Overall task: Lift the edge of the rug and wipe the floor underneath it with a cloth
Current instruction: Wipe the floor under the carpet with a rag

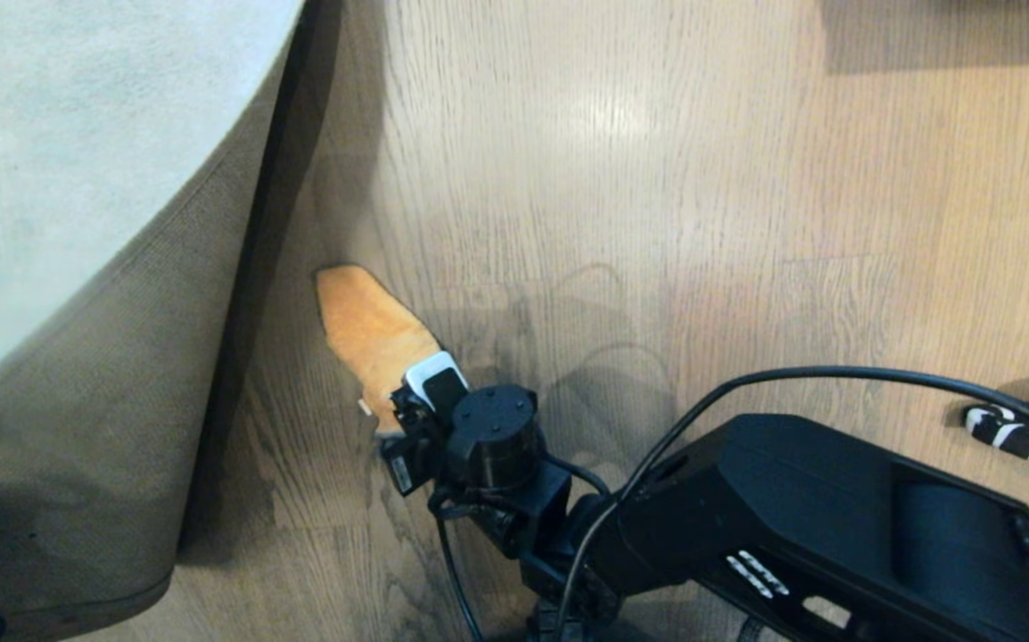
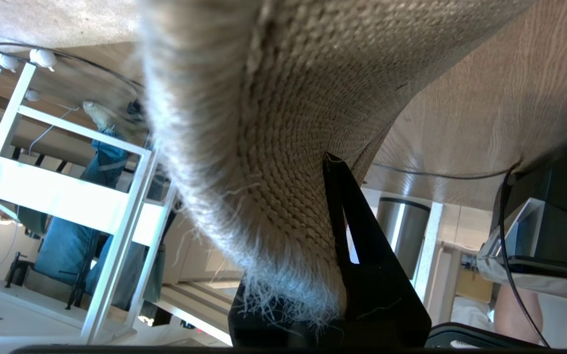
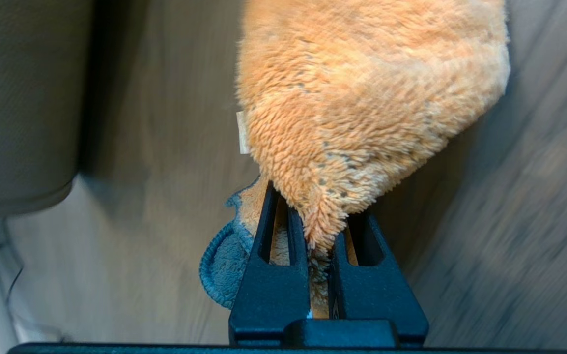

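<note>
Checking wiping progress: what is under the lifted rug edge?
Bare wood-grain floor in shadow, beneath the pale grey rug edge showing its tan woven underside. The orange fuzzy cloth lies beside it. Farther under is hidden.

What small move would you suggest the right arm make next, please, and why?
Probably sweep the fuzzy orange cloth, clamped in the right pincer, sideways toward the lifted grey rug edge held up by the left pincer: the bared wood-grain floor beside its shadow looks unwiped.
</note>
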Available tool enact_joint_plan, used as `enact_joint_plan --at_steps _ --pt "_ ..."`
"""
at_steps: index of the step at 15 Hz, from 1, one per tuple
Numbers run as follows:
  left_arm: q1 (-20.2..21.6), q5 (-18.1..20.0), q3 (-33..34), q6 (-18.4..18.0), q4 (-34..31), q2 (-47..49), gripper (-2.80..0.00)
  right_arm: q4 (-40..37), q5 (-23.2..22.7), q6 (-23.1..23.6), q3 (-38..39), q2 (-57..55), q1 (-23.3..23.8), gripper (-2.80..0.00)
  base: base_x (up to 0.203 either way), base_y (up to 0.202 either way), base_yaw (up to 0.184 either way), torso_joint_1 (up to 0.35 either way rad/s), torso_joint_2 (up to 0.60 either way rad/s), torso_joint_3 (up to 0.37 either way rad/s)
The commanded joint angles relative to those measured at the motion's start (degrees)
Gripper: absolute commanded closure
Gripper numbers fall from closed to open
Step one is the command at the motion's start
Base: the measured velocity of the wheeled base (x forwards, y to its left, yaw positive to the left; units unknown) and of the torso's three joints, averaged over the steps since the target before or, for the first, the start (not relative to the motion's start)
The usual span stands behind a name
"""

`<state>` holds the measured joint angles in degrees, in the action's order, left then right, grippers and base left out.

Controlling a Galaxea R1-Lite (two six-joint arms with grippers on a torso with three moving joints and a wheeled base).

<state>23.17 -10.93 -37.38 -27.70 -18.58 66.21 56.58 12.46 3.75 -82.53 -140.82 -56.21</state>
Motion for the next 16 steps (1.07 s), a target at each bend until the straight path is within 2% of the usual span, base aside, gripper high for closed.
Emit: enact_joint_plan --at_steps 1,9,12,16 --pt "0.03 -0.14 0.11 -0.16 -0.14 0.15 0.00 -0.24 0.02 0.03 -4.75 -2.52 1.26 0.00 0.000 0.000 0.000 0.000 0.00 0.000" --pt "0.03 -0.14 0.11 -0.16 -0.14 0.33 0.00 -10.93 -0.15 0.06 -23.57 -4.48 8.24 0.00 0.000 0.000 0.000 0.000 0.00 0.000" --pt "0.03 -0.14 0.11 -0.16 -0.14 0.24 0.00 -13.88 -0.15 0.08 -28.20 -4.15 10.76 0.00 0.000 0.000 0.000 0.000 0.00 0.000" --pt "0.03 -0.83 0.11 -0.25 -0.14 0.24 0.00 -15.00 -0.24 0.03 -28.92 -2.88 13.05 0.00 0.000 0.000 0.000 0.000 0.00 0.000"
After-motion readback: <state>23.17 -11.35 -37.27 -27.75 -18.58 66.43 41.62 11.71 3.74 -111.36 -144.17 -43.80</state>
